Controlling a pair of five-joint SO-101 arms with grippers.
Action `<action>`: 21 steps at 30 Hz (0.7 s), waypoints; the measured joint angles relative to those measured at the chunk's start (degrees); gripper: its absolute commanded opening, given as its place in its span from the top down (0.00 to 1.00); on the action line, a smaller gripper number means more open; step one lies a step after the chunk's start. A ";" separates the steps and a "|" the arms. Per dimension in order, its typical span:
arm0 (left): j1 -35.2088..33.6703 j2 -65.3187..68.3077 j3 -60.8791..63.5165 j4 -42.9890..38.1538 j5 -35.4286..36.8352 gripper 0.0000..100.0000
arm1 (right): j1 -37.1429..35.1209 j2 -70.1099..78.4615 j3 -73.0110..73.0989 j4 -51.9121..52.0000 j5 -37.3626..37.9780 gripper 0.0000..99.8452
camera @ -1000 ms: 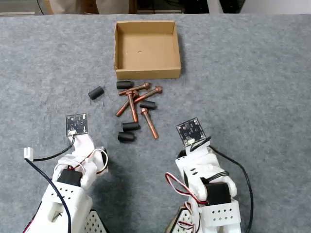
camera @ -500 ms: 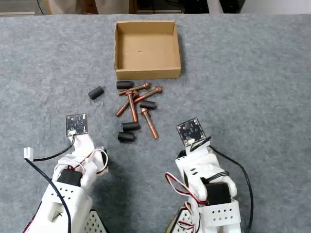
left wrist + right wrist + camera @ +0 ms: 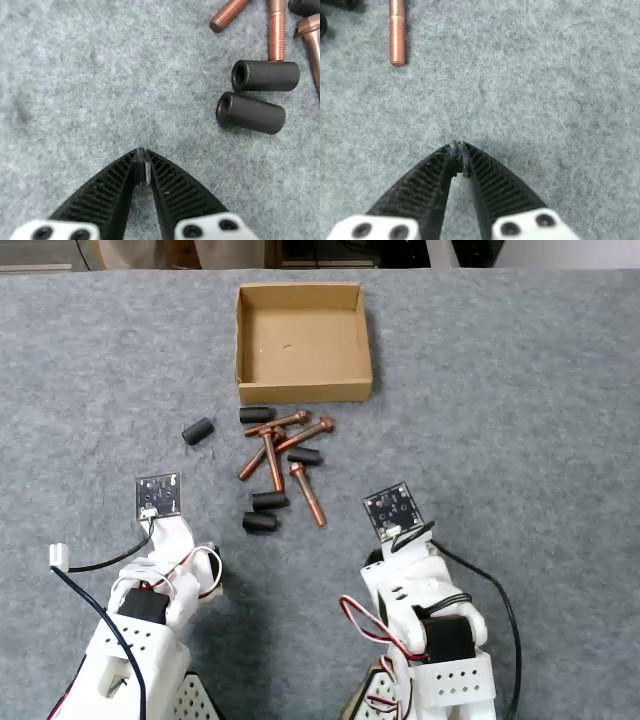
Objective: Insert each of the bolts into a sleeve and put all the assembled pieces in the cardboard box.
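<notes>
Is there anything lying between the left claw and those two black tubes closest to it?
Nothing visible stands in the way. Bare grey felt is all that lies between the shut left gripper and the nearest black sleeve, with the second sleeve lying right beside it.

Bolts and sleeves on table, just before cardboard box.
</notes>
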 measured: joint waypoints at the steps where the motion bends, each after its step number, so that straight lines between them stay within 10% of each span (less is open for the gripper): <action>1: 0.00 0.00 0.00 0.00 0.00 0.98 | 0.00 0.00 0.00 0.00 0.00 1.00; 21: 0.00 0.00 0.00 0.00 0.00 0.98 | -6.15 0.00 -7.47 2.20 0.09 1.00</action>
